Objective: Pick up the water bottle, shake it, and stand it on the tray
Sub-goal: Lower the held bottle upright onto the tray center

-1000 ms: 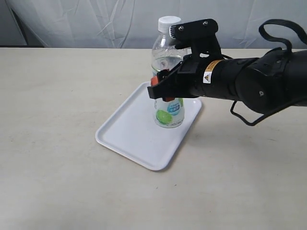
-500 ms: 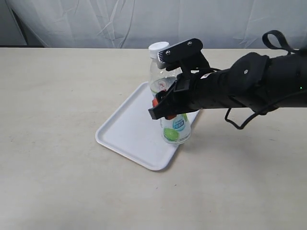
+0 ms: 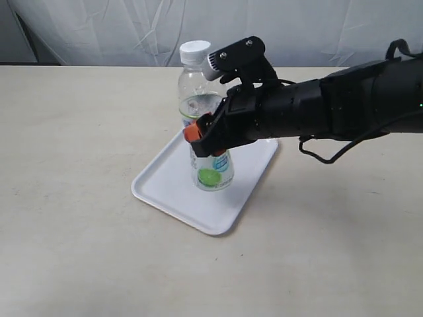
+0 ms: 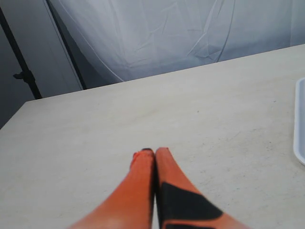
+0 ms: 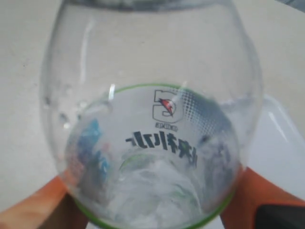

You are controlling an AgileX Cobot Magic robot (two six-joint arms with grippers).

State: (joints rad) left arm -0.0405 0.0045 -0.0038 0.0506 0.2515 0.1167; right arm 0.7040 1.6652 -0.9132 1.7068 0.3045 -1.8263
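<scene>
The water bottle (image 3: 206, 125), clear with a white cap and a white-and-green label, is held over the white tray (image 3: 170, 188), tilted slightly with its cap leaning left. My right gripper (image 3: 206, 140) is shut on its middle, orange fingers on both sides. Whether the bottle's base touches the tray, I cannot tell. In the right wrist view the bottle (image 5: 152, 133) fills the picture between my orange fingers (image 5: 259, 200). My left gripper (image 4: 153, 153) is shut on nothing above bare table; it does not show in the exterior view.
The tray lies diagonally on the beige table (image 3: 79, 132), with a white curtain (image 3: 132, 26) behind. The tray's edge (image 4: 300, 124) shows at the side of the left wrist view. My right arm (image 3: 344, 105) reaches in over the table.
My right gripper has carried the bottle leftward over the tray, from its right part toward its middle. The bottle dipped and tilted half a second ago and now stands higher.
</scene>
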